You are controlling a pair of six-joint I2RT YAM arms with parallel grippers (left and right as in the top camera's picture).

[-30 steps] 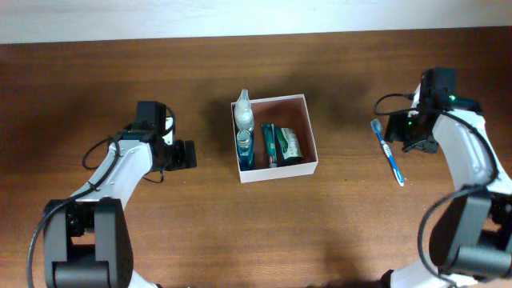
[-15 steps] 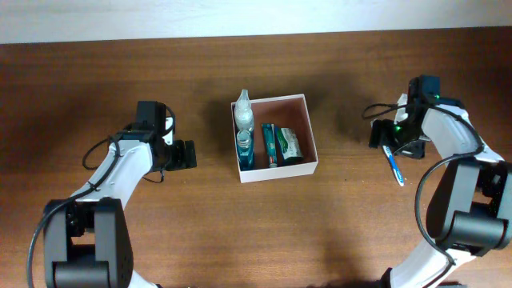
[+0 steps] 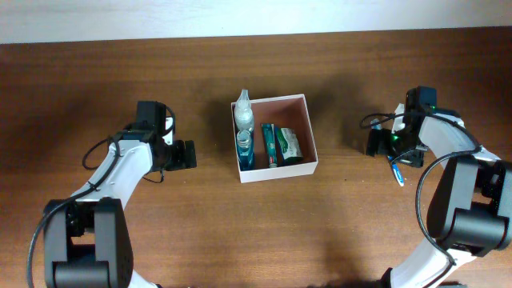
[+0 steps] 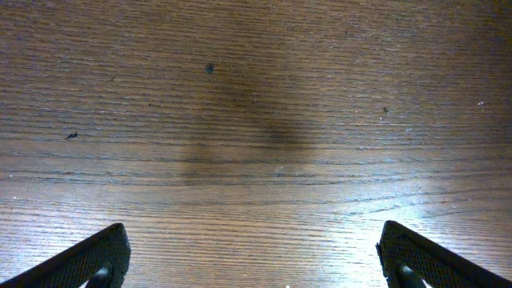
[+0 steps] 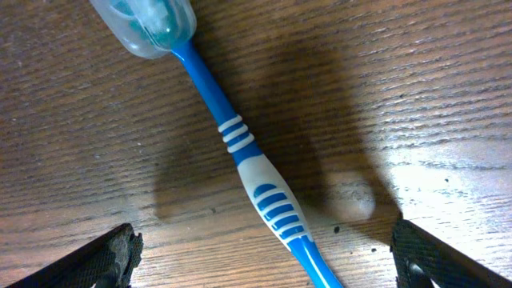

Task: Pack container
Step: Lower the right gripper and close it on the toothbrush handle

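Right claw (image 5: 274, 260) hangs spread wide over a blue toothbrush (image 5: 256, 172), gripping nothing. The brush lies flat on the worktop (image 3: 240, 232) between its tips, probably lined up for a grasp. The container (image 3: 280, 172), a white-walled square box, sits mid-worktop, well apart from the brush, with bottles (image 3: 244, 132) and green packets (image 3: 282, 145) inside. Beyond it, left claw (image 4: 256, 256) waits wide open and empty over bare wood.
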